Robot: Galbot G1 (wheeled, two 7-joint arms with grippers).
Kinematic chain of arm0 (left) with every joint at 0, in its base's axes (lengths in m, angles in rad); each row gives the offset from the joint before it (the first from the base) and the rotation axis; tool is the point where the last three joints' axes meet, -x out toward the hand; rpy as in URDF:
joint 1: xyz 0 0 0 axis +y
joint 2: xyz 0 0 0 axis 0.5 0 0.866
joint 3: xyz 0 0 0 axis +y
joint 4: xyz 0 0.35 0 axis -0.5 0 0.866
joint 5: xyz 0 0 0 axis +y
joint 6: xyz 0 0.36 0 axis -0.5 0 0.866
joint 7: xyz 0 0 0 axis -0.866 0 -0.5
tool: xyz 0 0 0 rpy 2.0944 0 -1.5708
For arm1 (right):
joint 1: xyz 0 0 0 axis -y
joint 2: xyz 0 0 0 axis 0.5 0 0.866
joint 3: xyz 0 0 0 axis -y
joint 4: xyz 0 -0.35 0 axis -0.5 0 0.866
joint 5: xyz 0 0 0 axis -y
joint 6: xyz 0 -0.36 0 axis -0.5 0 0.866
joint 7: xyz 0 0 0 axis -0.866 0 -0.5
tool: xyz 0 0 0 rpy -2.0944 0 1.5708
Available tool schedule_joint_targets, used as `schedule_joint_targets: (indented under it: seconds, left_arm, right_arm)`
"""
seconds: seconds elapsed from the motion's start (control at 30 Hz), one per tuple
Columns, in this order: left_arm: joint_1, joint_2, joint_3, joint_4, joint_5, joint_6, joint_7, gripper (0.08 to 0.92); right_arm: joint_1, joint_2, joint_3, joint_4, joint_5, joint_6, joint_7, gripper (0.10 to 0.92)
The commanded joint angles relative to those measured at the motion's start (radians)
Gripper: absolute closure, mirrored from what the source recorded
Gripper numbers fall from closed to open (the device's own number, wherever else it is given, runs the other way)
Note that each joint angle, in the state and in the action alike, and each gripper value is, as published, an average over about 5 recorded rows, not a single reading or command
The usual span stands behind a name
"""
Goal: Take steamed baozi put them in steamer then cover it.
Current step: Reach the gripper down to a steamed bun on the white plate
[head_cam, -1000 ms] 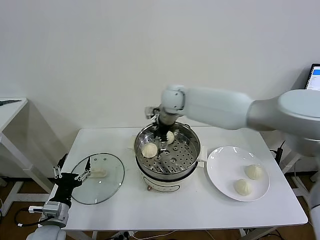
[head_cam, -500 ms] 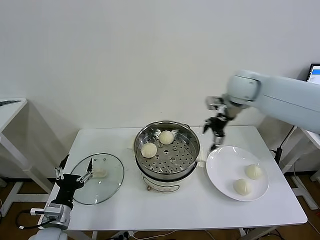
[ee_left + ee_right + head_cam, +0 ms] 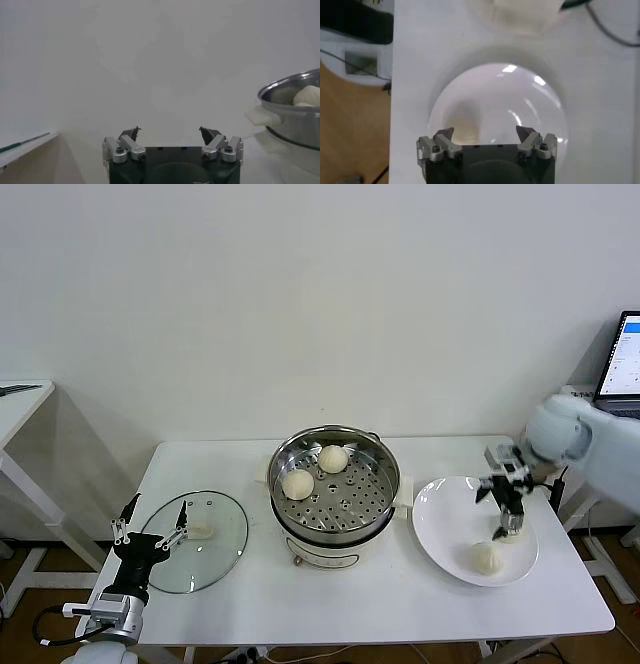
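The steel steamer [image 3: 372,487] stands mid-table with two steamed baozi in it, one near the rim [image 3: 298,483] and one farther back [image 3: 333,458]. On the white plate [image 3: 445,524] to its right lies a third baozi [image 3: 486,558]; another [image 3: 514,534] is mostly hidden behind my right gripper [image 3: 507,519]. That gripper hangs open just over the plate [image 3: 497,100], fingers pointing down, nothing between them [image 3: 486,132]. My left gripper [image 3: 150,534] waits open at the table's front left, beside the glass lid [image 3: 205,559]. It [image 3: 170,131] faces the back wall, with the steamer [image 3: 292,117] off to its right.
The lid lies flat on the table with its white handle [image 3: 200,529] up. A laptop [image 3: 625,359] stands past the table's right end and a side table [image 3: 20,399] at far left. The front strip of the table [image 3: 380,604] is bare.
My right arm has swung from inside the steamer, across to the right and down over the plate, leaving a second baozi in the steamer. The left gripper has barely shifted.
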Motion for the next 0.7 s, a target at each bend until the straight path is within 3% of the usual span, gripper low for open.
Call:
schedule_joint_targets:
  seconds: [0.03,0.7]
  left_arm:
    - [0.002,-0.002,0.0,0.004,0.006,0.0,-0.002,0.177]
    - [-0.01,-0.002,-0.004,0.025,0.006,0.0,-0.001,0.177]
  right_arm:
    - [-0.324,-0.023,0.249,-0.058,-0.146,0.031,0.003,0.203]
    - [-0.372,0.083,0.284,-0.131,-0.159,0.031,0.047,0.203]
